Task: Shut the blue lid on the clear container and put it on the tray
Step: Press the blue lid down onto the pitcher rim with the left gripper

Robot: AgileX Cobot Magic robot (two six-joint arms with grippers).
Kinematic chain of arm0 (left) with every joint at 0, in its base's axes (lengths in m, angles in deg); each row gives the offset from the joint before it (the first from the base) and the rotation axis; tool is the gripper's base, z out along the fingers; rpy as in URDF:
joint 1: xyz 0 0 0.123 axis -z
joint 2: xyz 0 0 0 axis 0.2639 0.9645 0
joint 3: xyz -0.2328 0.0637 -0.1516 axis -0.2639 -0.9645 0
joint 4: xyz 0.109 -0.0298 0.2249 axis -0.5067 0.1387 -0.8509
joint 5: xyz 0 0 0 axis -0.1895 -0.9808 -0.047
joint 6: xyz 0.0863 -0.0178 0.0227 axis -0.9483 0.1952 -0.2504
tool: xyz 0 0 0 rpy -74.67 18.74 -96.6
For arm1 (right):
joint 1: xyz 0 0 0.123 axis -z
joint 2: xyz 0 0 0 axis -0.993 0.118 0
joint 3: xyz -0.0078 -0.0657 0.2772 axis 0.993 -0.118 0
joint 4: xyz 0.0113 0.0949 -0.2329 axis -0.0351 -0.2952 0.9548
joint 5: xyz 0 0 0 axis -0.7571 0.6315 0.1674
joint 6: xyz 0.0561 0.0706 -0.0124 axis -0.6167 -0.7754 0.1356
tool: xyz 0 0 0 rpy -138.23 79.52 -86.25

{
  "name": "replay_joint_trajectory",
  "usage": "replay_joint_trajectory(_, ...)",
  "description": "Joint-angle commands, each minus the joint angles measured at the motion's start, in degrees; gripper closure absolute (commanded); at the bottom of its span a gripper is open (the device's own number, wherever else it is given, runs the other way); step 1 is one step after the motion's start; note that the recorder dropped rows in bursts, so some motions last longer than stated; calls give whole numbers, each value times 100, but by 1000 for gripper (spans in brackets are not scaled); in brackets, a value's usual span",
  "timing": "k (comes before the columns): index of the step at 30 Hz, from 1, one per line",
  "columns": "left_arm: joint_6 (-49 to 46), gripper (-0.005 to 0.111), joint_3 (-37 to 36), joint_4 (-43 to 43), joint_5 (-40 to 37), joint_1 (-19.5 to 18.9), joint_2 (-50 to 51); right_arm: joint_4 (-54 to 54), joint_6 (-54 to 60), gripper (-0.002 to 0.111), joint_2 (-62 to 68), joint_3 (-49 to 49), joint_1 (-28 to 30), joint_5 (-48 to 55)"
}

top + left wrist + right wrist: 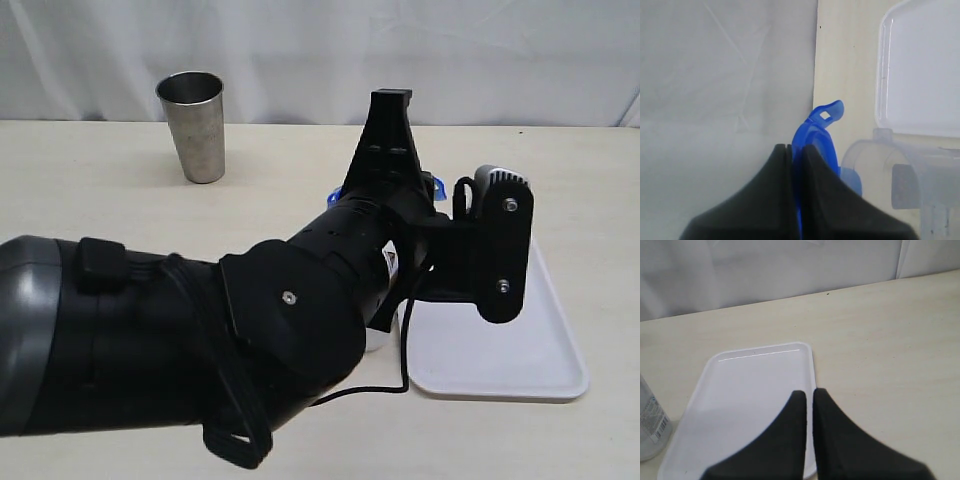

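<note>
Filling the exterior view's lower left, the left arm (200, 330) hides most of the clear container (875, 170), which stands just beside the tray (520, 370) at lower right. A steel cup (193, 125) stands upper left. The left gripper (792, 147) is clamped on the blue lid (817, 132). The right gripper (807, 392), jaws together, is held short of the tray.

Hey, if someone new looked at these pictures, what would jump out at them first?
The bulky black left arm fills the foreground of the exterior view. In the left wrist view, the left gripper pinches the bright blue lid. A steel cup stands at the back left; the white tray lies at the right.
</note>
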Motion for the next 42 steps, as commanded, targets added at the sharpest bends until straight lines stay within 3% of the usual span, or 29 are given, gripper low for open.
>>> replay_joint_trajectory(1, 80, 107, -35, 106, 56, 11, -54, -2, -8, 104, -30, -10, 5, -23)
replay_joint_trajectory(23, 186, 107, -447, 445, 337, 11, -54, -2, -8, 104, -30, -10, 5, -23)
replay_joint_trajectory(30, 196, 107, -447, 459, 780, 11, -54, -2, -8, 104, -30, -10, 5, -23)
replay_joint_trajectory(42, 200, 107, -447, 712, 576, 11, -54, -2, -8, 104, -30, -10, 5, -23)
